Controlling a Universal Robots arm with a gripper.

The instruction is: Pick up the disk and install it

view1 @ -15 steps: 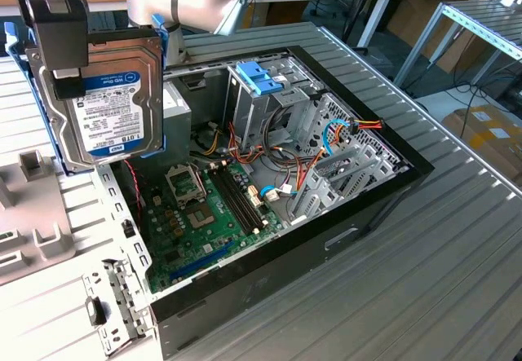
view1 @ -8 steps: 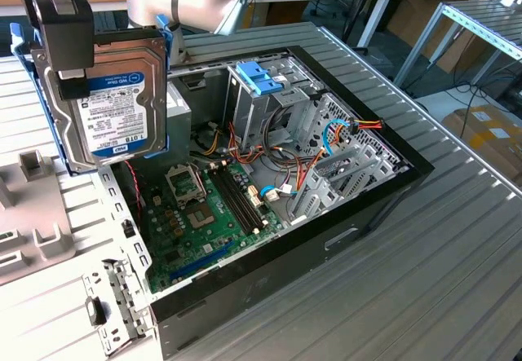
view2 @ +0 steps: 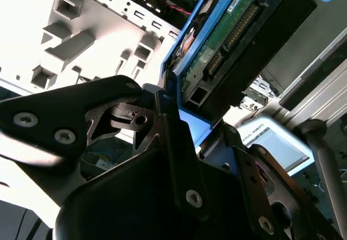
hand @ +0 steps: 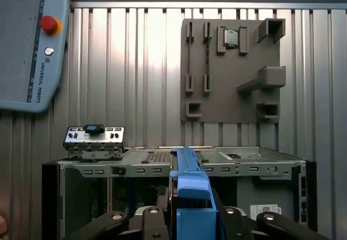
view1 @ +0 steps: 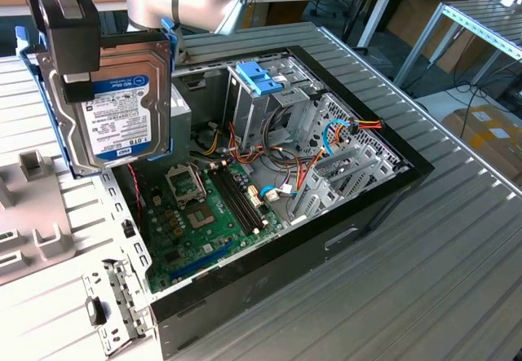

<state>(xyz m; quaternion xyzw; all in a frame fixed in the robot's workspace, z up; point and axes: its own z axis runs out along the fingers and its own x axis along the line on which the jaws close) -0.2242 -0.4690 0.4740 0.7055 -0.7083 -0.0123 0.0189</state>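
Light-blue plastic frames the flat, dark-grey rectangular disk (view1: 114, 108) held aloft on edge by the black robot gripper (view1: 73, 84), its white-and-blue label turned toward the exterior camera. The black metal fingers (view2: 171, 126) are clamped on the disk from both sides, pressing on its flat faces, and the disk touches nothing else. It hangs over the side of the open black desktop computer case (view1: 391, 182) at the exterior view's left, clear of the case's interior.

Inside the case lie a green motherboard (view1: 212, 214), bundles of red, yellow and blue cables (view1: 342, 129) and a grey metal drive cage topped by a light-blue plastic latch (view1: 259, 76). The case rests on a ribbed grey metal tabletop (view1: 457, 255).

The second wrist view looks up the underside of the disk (view2: 238, 39), showing its green circuit board and connector pins above the gripper (view2: 203, 134). In the first wrist view the disk (hand: 190, 194) appears edge-on, its blue carrier rising from the gripper (hand: 190, 221) in front of the case's grey metal wall (hand: 244, 167). Beyond the case on the tabletop (hand: 141, 61) lie a grey plastic fixture board with raised slots (hand: 217, 93) and a small silver metal bracket (hand: 95, 140), with a grey control pendant bearing a red button (hand: 27, 50) nearby.
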